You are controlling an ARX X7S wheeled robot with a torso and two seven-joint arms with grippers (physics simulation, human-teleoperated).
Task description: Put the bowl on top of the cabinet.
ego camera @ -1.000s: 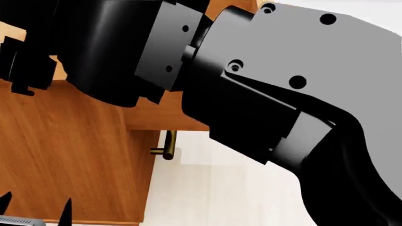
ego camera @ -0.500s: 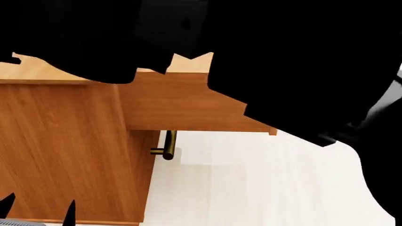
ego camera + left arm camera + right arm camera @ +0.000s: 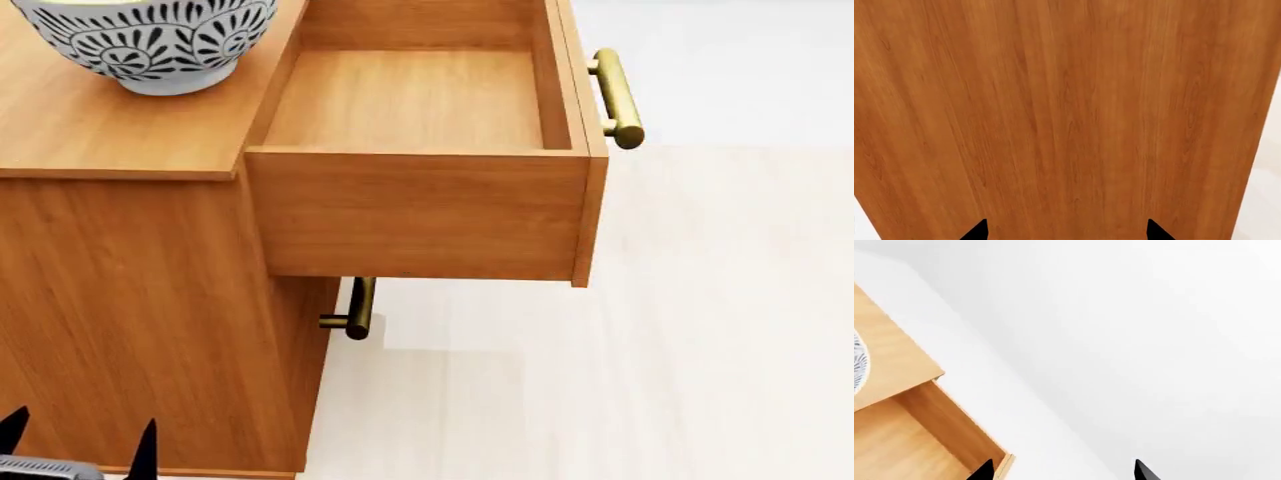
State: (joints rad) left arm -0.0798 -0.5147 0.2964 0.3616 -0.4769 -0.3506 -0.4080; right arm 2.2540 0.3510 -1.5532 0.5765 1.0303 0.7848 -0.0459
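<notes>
The bowl [image 3: 147, 45], white with a dark leaf pattern, stands upright on the flat top of the orange-brown cabinet [image 3: 107, 140] at the head view's upper left. A thin edge of the bowl [image 3: 857, 365] also shows in the right wrist view, beside the cabinet top [image 3: 891, 365]. My right gripper [image 3: 1063, 471] is open and empty, well away from the bowl, and does not show in the head view. My left gripper [image 3: 1066, 231] is open and empty, facing the cabinet's side panel [image 3: 1067, 110]. Its tips [image 3: 78, 440] show low at the head view's left.
The cabinet's top drawer [image 3: 414, 100] is pulled out and empty, its brass bar handle [image 3: 614, 95] sticking out to the right. A lower drawer's handle [image 3: 354, 310] shows beneath it. Pale floor [image 3: 601, 380] lies to the right of the cabinet.
My right arm, which filled the head view, has swung out of it. The bowl now shows standing free on the cabinet top. The left gripper has stayed put.
</notes>
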